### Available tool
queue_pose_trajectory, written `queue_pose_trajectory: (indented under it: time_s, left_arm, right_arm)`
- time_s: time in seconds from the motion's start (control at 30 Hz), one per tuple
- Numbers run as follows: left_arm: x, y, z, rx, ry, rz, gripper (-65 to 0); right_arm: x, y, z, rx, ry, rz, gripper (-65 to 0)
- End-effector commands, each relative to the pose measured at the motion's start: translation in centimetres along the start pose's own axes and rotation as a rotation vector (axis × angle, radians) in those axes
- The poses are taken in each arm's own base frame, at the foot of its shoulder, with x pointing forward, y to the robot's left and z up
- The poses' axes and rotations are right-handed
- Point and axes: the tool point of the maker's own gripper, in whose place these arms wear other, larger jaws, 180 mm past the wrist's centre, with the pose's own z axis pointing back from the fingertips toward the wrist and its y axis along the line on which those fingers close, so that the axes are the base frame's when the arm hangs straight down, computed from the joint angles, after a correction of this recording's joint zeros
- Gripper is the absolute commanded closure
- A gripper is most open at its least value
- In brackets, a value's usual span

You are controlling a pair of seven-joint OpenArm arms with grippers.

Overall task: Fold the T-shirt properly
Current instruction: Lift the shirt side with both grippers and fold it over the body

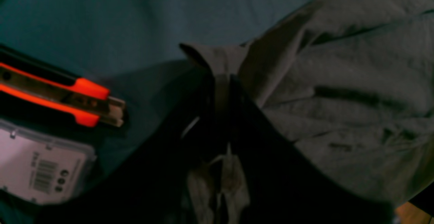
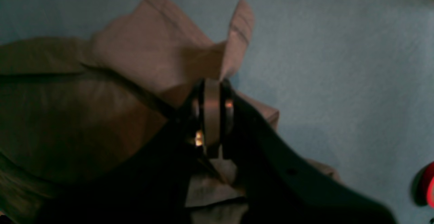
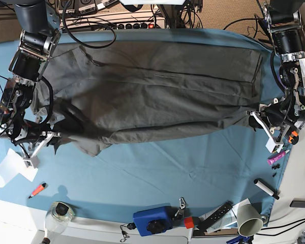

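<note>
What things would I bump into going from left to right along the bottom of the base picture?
Orange marker → glass jar → blue box → black remote → paper cup

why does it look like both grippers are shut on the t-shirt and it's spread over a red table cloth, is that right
Not quite: the table cloth is blue-teal, not red, as the base view shows. The rest holds: the left gripper and the right gripper are each shut on an edge of the T-shirt, which lies spread across the cloth.
</note>
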Motion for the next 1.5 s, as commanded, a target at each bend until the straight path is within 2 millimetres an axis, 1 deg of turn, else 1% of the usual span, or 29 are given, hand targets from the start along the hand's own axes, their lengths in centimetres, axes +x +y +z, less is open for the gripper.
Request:
queue_pose_trajectory:
  time_s: [0.0,0.17,0.37,0.47,0.57,0.73,0.87,0.97,1.03,1.13,1.3,1.47]
  left_arm:
    - [1.6,0.2,0.9,0.003,-0.043,-0.019,0.0]
    - [1.0,0.0,0.8,-0.007,-0.032,-0.015,0.0]
    - [-0.9,-0.5,1.1,-0.003,-0.011,-0.032,0.0]
    - [-1.7,-0.7,1.2,-0.003,-0.002,-0.038,0.0]
    - [-2.2,-0.7,1.2,-0.003,0.007,-0.041,0.0]
    - [-2.1,-0.2,1.5,0.01,-0.002,-0.029,0.0]
    - [-1.5,1.3,2.6,0.041,-0.042,0.012,0.0]
    - [-1.2,2.4,3.4,0.063,-0.065,0.037,0.0]
    - [-1.4,2.7,3.6,0.07,-0.059,0.033,0.0]
    - [-1.8,2.7,3.8,0.058,-0.052,0.035,0.0]
    - [-3.2,2.5,3.6,0.048,-0.02,0.024,0.0]
    - [-3.2,1.9,4.2,0.054,-0.032,-0.009,0.0]
  right_arm:
    - [1.9,-0.3,1.2,-0.009,-0.06,0.017,0.0]
    - [0.8,-0.2,1.6,-0.019,-0.06,0.035,0.0]
    - [-1.9,-0.6,2.5,-0.012,-0.075,-0.003,0.0]
    - [-3.2,-0.9,3.4,-0.012,-0.094,-0.014,0.0]
    - [-3.6,-0.9,4.7,-0.002,-0.137,-0.004,0.0]
    - [-4.9,-1.0,5.7,0.005,-0.156,-0.017,0.0]
    - [-6.3,-1.9,6.5,-0.022,-0.151,-0.038,0.0]
    - [-6.7,-2.7,7.3,-0.047,-0.167,-0.056,0.0]
    - [-7.0,-2.9,7.7,-0.046,-0.174,-0.071,0.0]
    - [-7.5,-2.9,7.7,-0.043,-0.167,-0.079,0.0]
    - [-8.5,-2.9,7.6,-0.047,-0.144,-0.077,0.0]
    - [-9.1,-2.9,8.6,-0.076,-0.144,-0.055,0.0]
